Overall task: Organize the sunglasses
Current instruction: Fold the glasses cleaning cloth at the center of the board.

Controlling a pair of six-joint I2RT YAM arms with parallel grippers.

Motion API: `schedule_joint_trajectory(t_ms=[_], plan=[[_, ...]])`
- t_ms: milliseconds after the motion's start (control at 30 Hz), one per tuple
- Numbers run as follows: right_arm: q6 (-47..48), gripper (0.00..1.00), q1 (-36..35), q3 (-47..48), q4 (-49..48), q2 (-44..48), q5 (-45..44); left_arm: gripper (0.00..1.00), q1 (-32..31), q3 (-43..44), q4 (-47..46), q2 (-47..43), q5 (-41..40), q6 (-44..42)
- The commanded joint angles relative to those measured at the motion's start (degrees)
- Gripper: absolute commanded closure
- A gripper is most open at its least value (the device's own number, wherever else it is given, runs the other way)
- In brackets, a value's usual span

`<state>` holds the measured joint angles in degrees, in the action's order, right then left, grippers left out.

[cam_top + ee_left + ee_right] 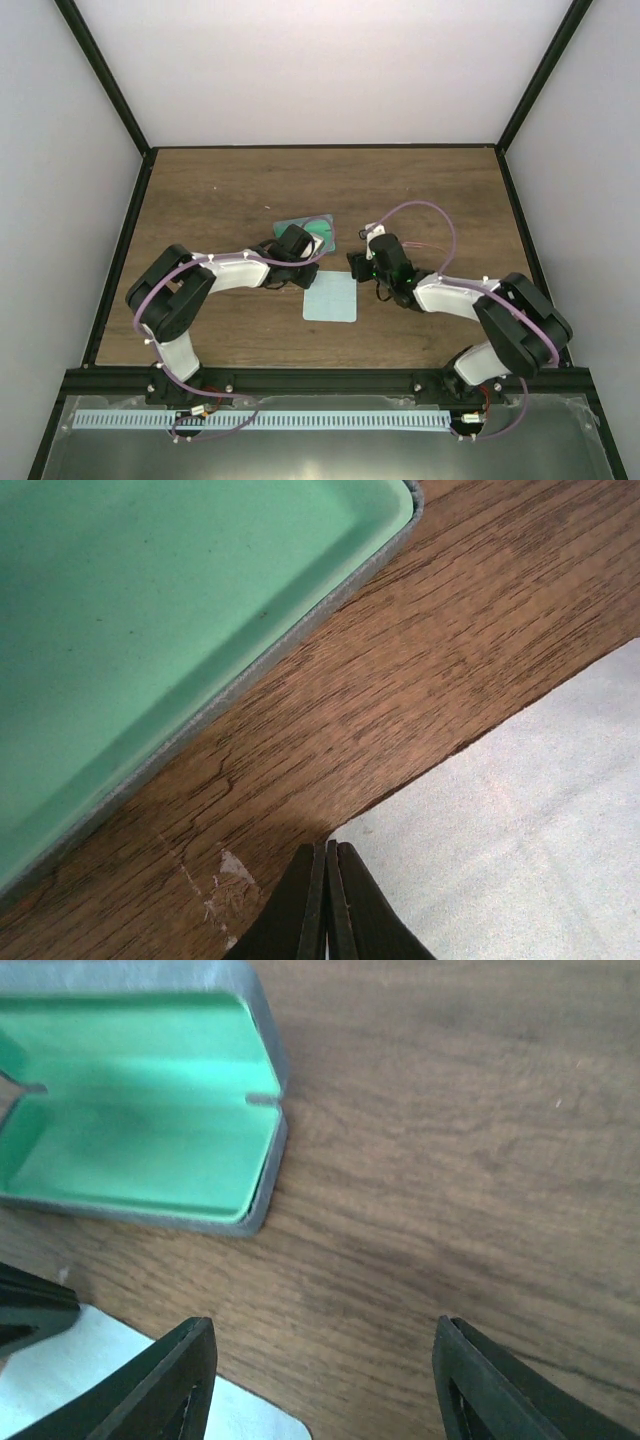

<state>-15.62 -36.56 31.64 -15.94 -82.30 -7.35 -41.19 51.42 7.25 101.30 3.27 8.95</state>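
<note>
Gripper-wise from above, note left gripper (312,270) shut beside cloth (330,300), right gripper (358,264) spread empty near open case (308,232) just beyond it, sunglasses partly hidden behind right arm; left wrist: confirm cloth (530,820) edge truly pinched before lifting; right wrist: steer wide of case (140,1140).

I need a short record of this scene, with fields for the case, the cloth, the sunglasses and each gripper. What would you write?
case: glasses case, open, green lining, nothing in the part that shows
cloth: pale cloth, flat on the wooden table, nearer the arms than the case
sunglasses: partly visible in the top view, on the table behind the right arm
left gripper: left gripper shut, tips at the cloth's edge; whether it pinches the cloth cannot be told
right gripper: right gripper open, nothing between its fingers, over bare wood beside the case
</note>
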Motion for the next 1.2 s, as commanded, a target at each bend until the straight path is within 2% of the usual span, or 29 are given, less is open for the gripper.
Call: schedule_joint_trajectory(t_ms=[0,133,367,700,800,1167], plan=[[0.11,0.38,0.43,-0.03,0.84,-3.81,1.70,0.96,-0.29,-0.33,-0.23,-1.26,-0.10,0.28],[-0.03,0.35,0.44,1.16,3.18,-6.41,2.36,0.96,-0.29,-0.52,-0.03,-2.48,-0.53,0.10],[-0.79,0.36,0.43,-1.18,3.05,-4.04,3.71,0.96,-0.29,-0.49,0.21,-2.73,-0.38,0.10],[0.20,0.50,0.09,-0.53,1.65,-8.08,5.44,0.96,-0.29,-0.25,0.40,-1.81,-0.17,0.28],[0.82,0.57,-0.29,-0.06,1.45,-9.23,5.43,0.96,-0.29,-0.18,0.49,-1.63,-0.48,0.28],[1.73,0.76,-1.70,1.84,1.90,-11.80,4.74,0.96,-0.24,0.00,0.84,-1.59,-0.89,0.27]])
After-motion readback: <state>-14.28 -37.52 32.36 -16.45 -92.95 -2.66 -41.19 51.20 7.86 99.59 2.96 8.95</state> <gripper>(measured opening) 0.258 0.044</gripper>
